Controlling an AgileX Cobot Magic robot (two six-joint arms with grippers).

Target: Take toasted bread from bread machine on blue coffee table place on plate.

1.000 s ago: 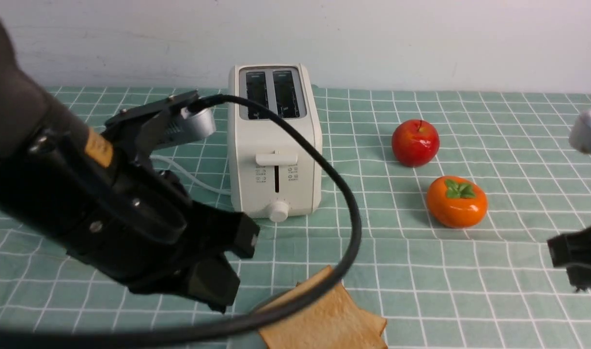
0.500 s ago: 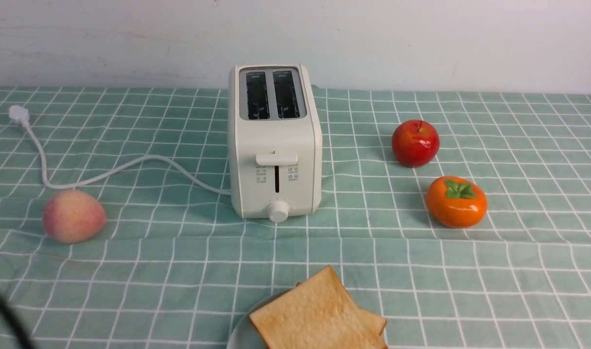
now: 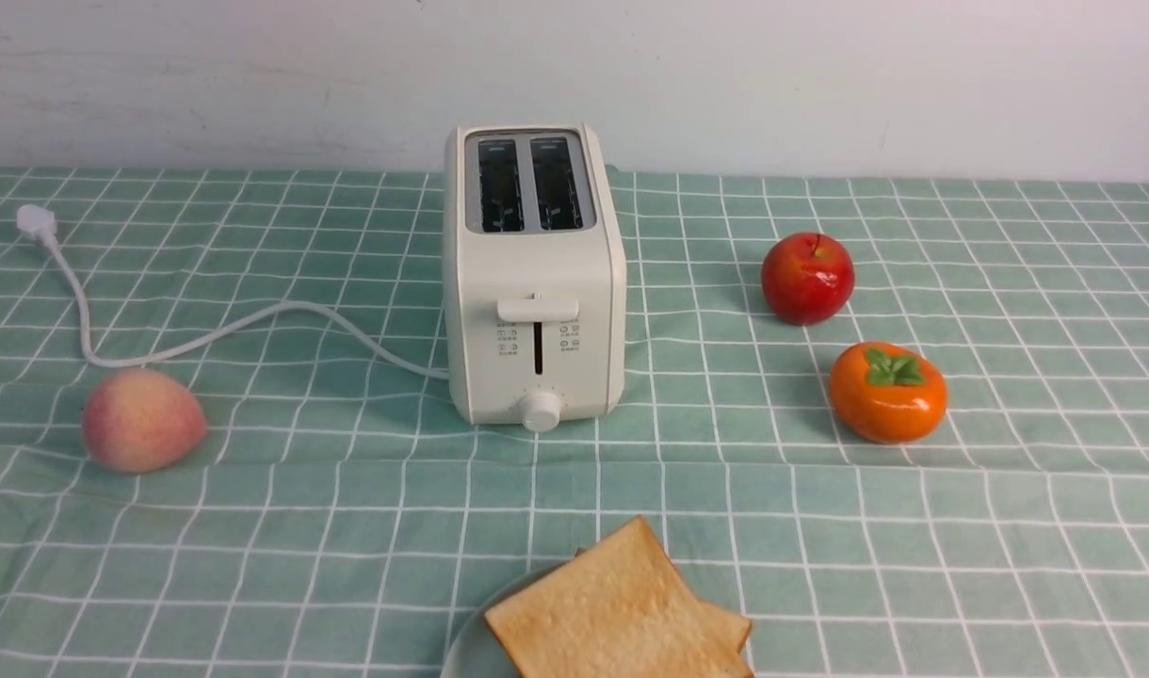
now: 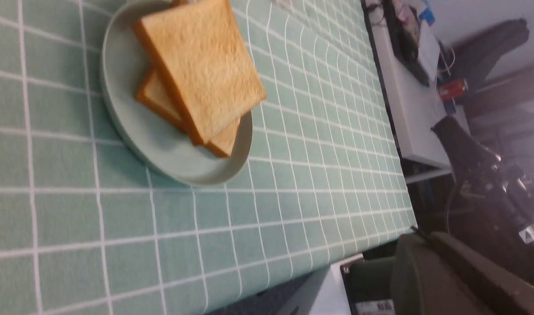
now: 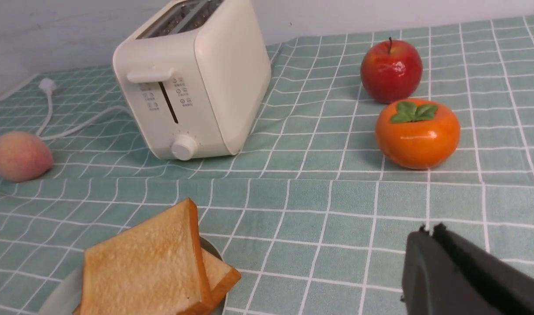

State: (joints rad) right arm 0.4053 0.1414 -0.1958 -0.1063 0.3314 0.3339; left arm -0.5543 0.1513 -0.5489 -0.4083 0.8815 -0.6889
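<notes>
Evidently, the right tool [image 5: 437, 271] hovers shut above the tablecloth [image 5: 319, 227].

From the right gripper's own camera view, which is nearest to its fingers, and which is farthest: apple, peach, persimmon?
1. Persimmon, ahead of the fingers.
2. Apple, just behind the persimmon.
3. Peach, far over on the robot's left.

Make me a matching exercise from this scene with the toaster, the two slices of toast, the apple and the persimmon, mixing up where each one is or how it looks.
Things:
1. toaster
2. slices of toast
3. apple
4. persimmon

Descriptions:
A. red, with a thin stem
B. both slots empty
C. orange, with green leaves
D. overlapping on the plate

Pairs: 1-B, 2-D, 3-A, 4-C
</notes>
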